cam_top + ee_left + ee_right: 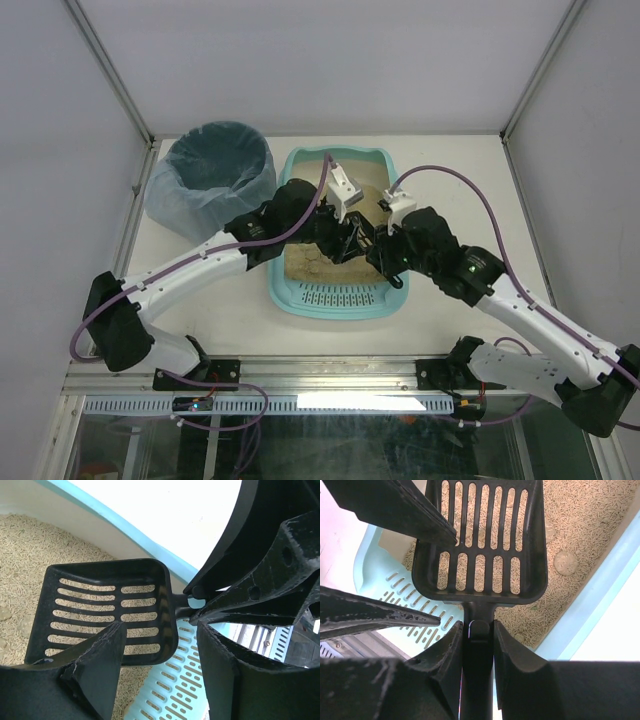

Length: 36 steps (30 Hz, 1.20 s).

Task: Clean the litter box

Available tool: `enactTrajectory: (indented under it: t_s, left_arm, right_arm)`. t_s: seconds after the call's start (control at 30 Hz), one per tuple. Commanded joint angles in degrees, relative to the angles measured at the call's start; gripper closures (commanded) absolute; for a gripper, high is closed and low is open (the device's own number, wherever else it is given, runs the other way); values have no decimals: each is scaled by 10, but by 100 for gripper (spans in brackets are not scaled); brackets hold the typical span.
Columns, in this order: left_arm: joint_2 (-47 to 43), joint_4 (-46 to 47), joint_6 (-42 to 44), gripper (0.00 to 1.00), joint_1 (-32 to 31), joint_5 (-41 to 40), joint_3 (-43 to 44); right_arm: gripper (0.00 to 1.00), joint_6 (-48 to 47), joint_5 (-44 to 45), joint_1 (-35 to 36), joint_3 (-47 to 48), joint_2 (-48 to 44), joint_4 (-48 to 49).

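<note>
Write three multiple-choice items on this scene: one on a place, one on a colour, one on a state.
1. In the top view, the bin stands where relative to the litter box?
A) right of it
B) left of it
C) inside it

2. The scoop is:
A) white
B) red
C) black

3. The right gripper is:
A) shut on the scoop's handle
B) open, holding nothing
C) gripping the bin

Answers:
1 B, the bin sits at the box's left side.
2 C, its slotted blade is black in both wrist views.
3 A, both fingers press the handle between them.
</note>
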Motion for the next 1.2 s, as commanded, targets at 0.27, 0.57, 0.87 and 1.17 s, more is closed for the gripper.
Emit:
enactTrajectory:
  t_s: [0.27, 0.57, 0.87, 1.17]
  left_arm:
    - [47, 23, 45, 57, -18, 28, 34]
    - [69, -12, 44, 98, -25, 25, 73]
    - [46, 0, 13, 100, -24, -64, 60]
    - [-63, 193, -143, 100, -24, -212, -101]
  right_arm:
    - [95, 15, 23, 2, 54, -11, 11]
    - [95, 13, 42, 2, 48, -20, 37]
    - [33, 53, 96, 2, 12, -87, 58]
    - [20, 187, 169, 2, -45, -201, 100]
